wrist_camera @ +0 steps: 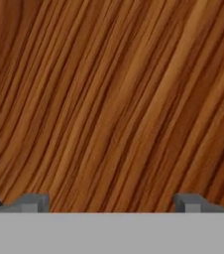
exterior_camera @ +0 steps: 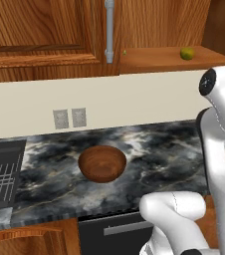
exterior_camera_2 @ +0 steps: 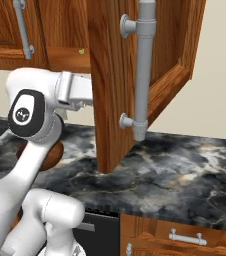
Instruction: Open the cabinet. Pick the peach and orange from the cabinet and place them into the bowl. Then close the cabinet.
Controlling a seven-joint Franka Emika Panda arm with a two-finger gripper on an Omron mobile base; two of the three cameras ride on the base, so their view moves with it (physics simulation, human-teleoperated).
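Wooden cabinet (exterior_camera: 45,35) door swung open, orange (exterior_camera: 186,53) on shelf, bowl (exterior_camera: 102,163) on counter — gripper (wrist_camera: 111,204) jaws spread wide, empty.

— How many fruits do you see on the shelf?

— I count one orange (exterior_camera: 186,53), yellow-green, and a second tiny green speck too small for me to name.

— Bowls?

— One wooden bowl (exterior_camera: 102,164) on the counter.

— Cabinet doors and handles?

— Two panelled doors, one shut door (exterior_camera: 40,32) and one open door (exterior_camera_2: 135,65), each with one long grey bar handle (exterior_camera_2: 144,70).

— Wall outlets?

— Two outlets (exterior_camera: 69,118), side by side.
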